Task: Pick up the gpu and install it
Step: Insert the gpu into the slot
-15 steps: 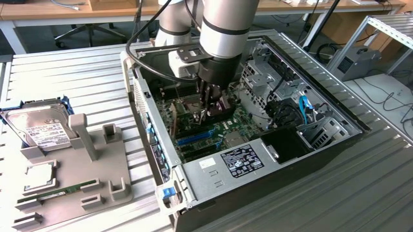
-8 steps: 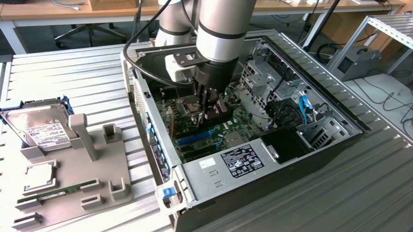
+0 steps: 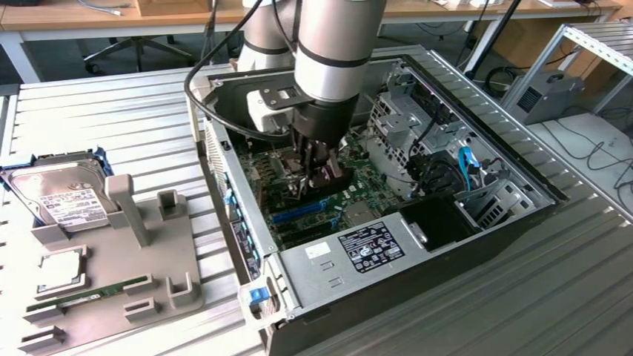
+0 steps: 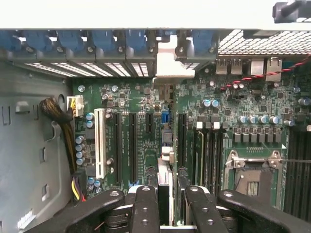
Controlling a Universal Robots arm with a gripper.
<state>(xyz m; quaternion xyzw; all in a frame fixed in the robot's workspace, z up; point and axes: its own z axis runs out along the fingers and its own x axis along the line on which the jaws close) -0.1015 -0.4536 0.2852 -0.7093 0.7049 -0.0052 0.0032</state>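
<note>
Gripper (image 3: 322,178) is pinching the gpu (image 4: 165,145) edge-on, straight above the motherboard (image 4: 131,116) inside the open case (image 3: 494,148), probably so it lines up with a slot.

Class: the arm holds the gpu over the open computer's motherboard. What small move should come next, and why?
Probably a slow, straight press down towards the motherboard. The fingers grip the gpu edge-on inside the case, and its silver bracket already sits at the rear slot opening, with the card running along the expansion slots. Whether it is seated cannot be told.
</note>
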